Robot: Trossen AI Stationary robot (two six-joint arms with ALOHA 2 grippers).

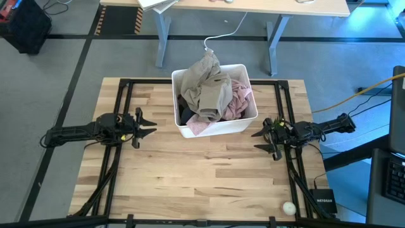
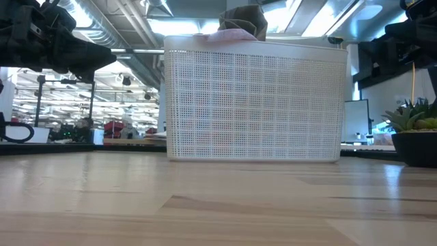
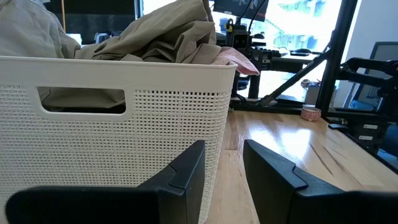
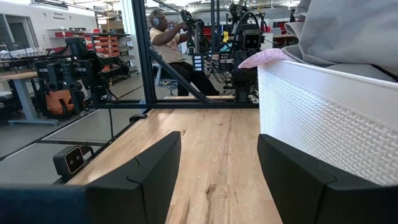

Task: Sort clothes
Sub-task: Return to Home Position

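Note:
A white perforated plastic bin stands at the table's far middle. The clothes are heaped in it: a khaki-beige garment on top, a pale pink one at the right and front, a black or dark one at the left. The heap also shows above the bin's rim in the low view and in the left wrist view. My left gripper is open and empty, left of the bin. My right gripper is open and empty, right of the bin.
A small white ball lies near the table's front right corner. A black frame runs along the table's sides. A potted plant shows at the right in the low view. A person works in the room beyond the table.

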